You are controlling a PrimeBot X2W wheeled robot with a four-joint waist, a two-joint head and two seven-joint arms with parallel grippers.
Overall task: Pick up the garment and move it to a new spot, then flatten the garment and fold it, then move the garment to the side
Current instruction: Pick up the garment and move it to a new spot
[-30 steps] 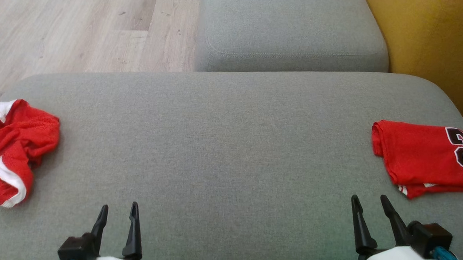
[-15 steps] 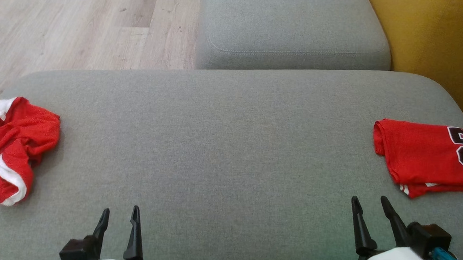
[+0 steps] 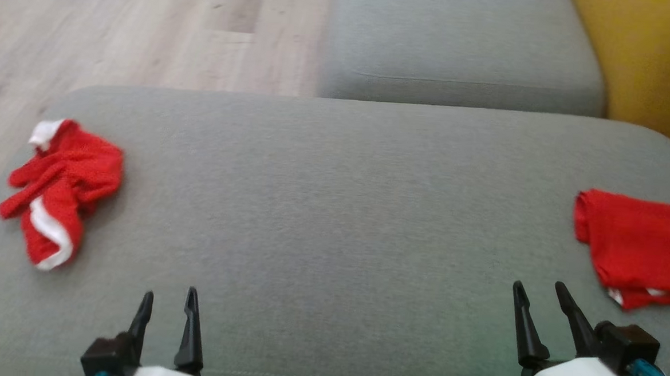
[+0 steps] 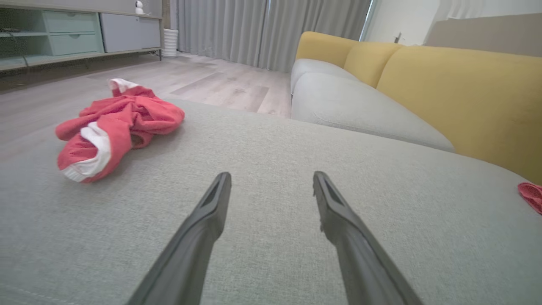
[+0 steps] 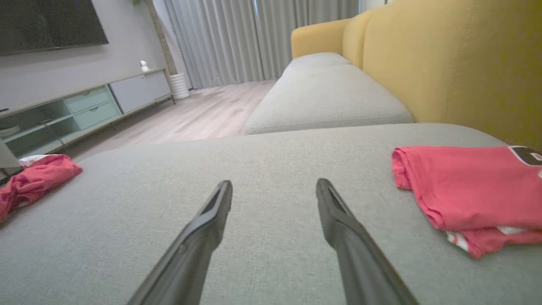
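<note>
A crumpled red mesh garment with white trim [image 3: 59, 191] [image 4: 114, 125] [image 5: 31, 178] lies at the left end of the grey sofa cushion [image 3: 334, 199]. A folded red jersey with black numerals [image 3: 638, 250] [image 5: 470, 186] rests at the right end; its edge shows as a red scrap [image 4: 531, 195] in the left wrist view. My left gripper [image 3: 168, 302] [image 4: 271, 182] hovers open near the front edge, right of the crumpled garment. Near the front right my right gripper [image 3: 539, 293] [image 5: 273, 188] is open, just left of the jersey. Both hold nothing.
A second grey cushion [image 3: 463, 45] sits beyond the main one, with the yellow sofa back [image 3: 651, 67] to the right. Wood floor [image 3: 120, 28] lies to the far left, with a low cabinet [image 4: 51, 38] and curtains [image 4: 271, 29] farther off.
The whole head picture has shifted rightward and blurred, so the camera has turned left. Both grippers stay open at the same places in view. The garments lie as before.
</note>
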